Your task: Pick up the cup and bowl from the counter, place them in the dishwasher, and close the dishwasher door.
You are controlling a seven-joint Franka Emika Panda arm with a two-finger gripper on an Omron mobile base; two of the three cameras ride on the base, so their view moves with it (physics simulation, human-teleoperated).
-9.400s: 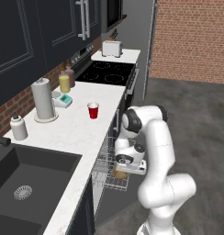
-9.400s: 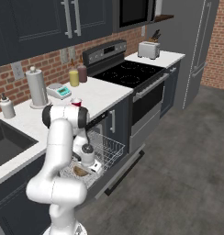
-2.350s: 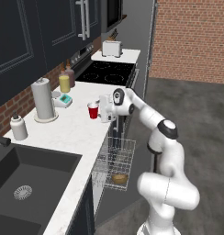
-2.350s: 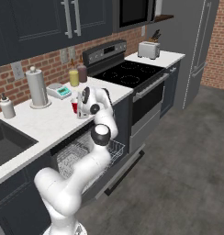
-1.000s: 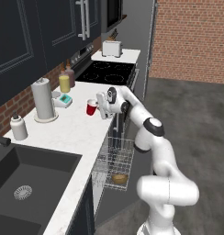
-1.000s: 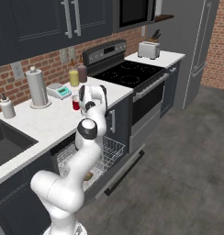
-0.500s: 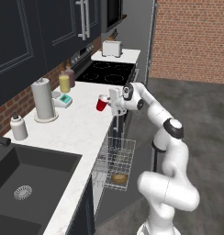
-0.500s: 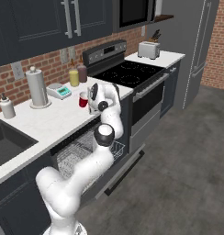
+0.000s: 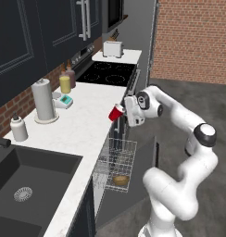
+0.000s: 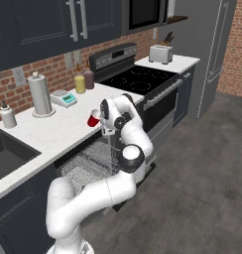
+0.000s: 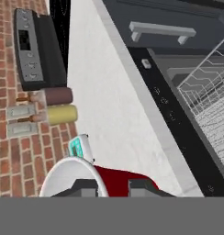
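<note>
Now cup (image 9: pixel 116 112) off bench (image 9: pixel 82 125), tilted, carried out past bench's near edge above open dishwasher rack (image 9: pixel 116 162). Jaws clenched on cup. Bowl (image 9: pixel 119 179) already in rack; lowering cup next.

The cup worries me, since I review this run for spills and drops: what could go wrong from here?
1. The cup hangs tilted in the hand past the counter edge; a weak pinch could let it fall.
2. The bowl already sits in the wire rack; a careless drop could knock it.
3. The dishwasher door is down, close beside the arm.
</note>
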